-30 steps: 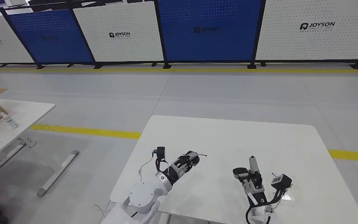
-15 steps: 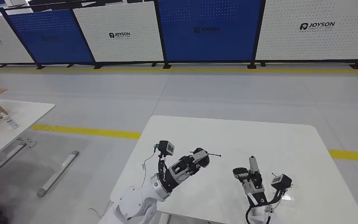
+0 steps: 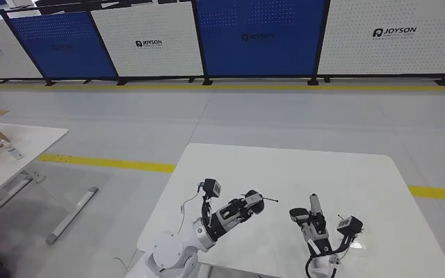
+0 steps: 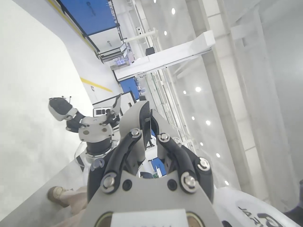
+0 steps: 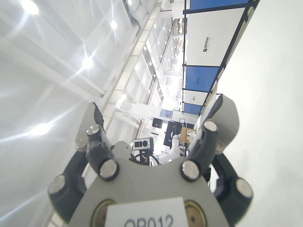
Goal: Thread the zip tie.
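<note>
Over the table (image 3: 292,163), near edge, left of middle: left gripper (image 3: 254,201), pressed together on the zip tie (image 3: 270,199), a thin black strip poking out toward the table's right side. Over the same near edge, right of middle: right gripper (image 3: 313,203), spread apart (image 5: 158,102), pointing toward the table's far edge. Apart from the tie's tip.

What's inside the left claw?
A thin black zip tie pokes out of the left gripper, which is shut; the pinched part inside it is covered.
</note>
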### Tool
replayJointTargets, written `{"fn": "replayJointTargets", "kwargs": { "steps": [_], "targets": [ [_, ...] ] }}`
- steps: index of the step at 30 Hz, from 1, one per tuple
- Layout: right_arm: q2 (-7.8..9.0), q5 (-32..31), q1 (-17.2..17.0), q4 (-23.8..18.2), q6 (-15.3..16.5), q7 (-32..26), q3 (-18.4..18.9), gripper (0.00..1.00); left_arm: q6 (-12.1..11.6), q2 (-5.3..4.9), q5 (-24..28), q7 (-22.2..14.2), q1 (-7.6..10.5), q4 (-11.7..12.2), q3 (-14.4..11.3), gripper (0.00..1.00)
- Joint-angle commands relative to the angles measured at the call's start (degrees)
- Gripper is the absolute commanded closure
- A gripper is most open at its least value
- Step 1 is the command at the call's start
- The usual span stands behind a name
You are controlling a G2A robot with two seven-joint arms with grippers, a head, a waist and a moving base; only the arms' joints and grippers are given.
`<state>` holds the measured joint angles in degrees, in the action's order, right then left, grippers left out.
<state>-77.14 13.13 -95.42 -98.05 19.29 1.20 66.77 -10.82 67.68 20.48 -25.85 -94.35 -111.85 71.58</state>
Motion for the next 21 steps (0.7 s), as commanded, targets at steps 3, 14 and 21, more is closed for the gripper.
{"fn": "replayJointTargets", "kwargs": {
  "steps": [3, 14, 21],
  "targets": [
    [0.0, 0.0, 0.0, 0.0, 0.0, 0.0, 0.0, 0.0, -0.4, 0.08, 0.5, 0.5, 0.39, 1.2, -0.5, 1.0],
    [0.93, -6.3, -0.3, -4.5, -5.1, -1.9, 5.0, 0.0, -0.4, 0.08, 0.5, 0.5, 0.39, 1.2, -0.5, 1.0],
    [2.66, -11.3, -2.1, -10.2, -14.5, -11.1, 13.4, 0.0, -0.4, 0.08, 0.5, 0.5, 0.39, 1.2, -0.5, 1.0]
  ]
}}
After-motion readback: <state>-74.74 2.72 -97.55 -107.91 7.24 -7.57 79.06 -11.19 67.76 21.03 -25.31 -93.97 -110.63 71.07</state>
